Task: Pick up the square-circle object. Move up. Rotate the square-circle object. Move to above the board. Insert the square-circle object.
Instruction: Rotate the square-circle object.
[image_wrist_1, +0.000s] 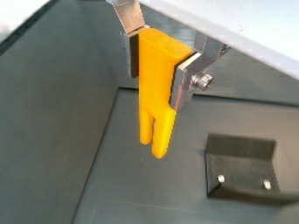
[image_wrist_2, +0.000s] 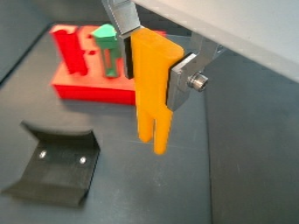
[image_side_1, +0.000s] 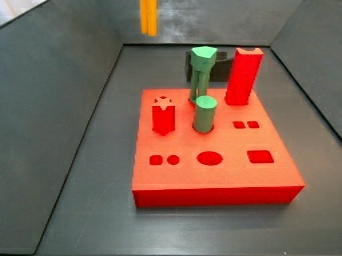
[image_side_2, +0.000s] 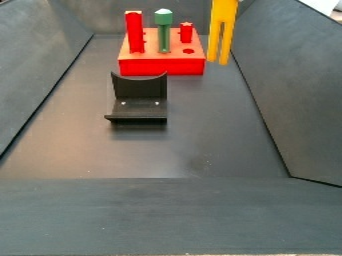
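The square-circle object (image_wrist_1: 155, 114) is a tall yellow-orange peg that hangs upright with its two prongs pointing down. My gripper (image_wrist_1: 156, 72) is shut on its upper part, one silver finger (image_wrist_1: 183, 84) on each narrow side; both wrist views show this grip (image_wrist_2: 156, 72). In both side views only the peg (image_side_1: 148, 17) shows and the gripper is out of frame. The peg (image_side_2: 223, 30) hangs beside the board (image_side_2: 160, 67), off its edge. The board (image_side_1: 214, 180) is a flat red block with shaped holes.
On the board stand a red square pillar (image_side_1: 245, 75), a pentagon-topped green peg (image_side_1: 202, 65), a shorter green peg (image_side_1: 205, 113) and a red star piece (image_side_1: 163, 115). The dark fixture (image_side_2: 136, 97) stands on the floor in front of the board. Sloping grey walls (image_side_2: 40, 80) enclose the floor.
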